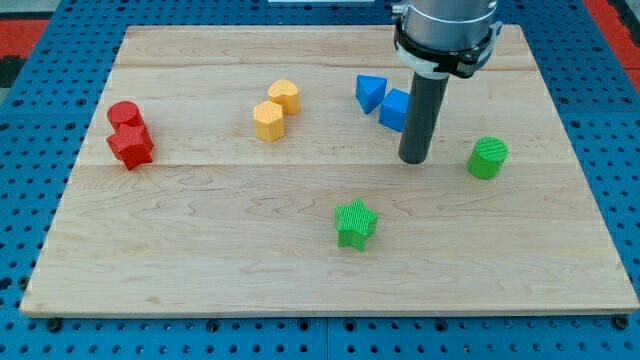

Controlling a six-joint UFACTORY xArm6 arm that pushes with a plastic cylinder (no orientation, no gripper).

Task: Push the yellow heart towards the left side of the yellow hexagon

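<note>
The yellow heart (285,95) lies on the wooden board, touching the upper right of the yellow hexagon (268,120). Both sit left of the board's centre, toward the view's top. My tip (414,159) rests on the board well to the right of them, just below and right of the blue blocks, and touches no yellow block.
A blue triangle-like block (370,93) and a blue block (394,109) sit beside the rod. A green block (488,158) lies right of my tip, a green star (355,222) below centre. A red cylinder (123,114) and red star (131,146) are at the left.
</note>
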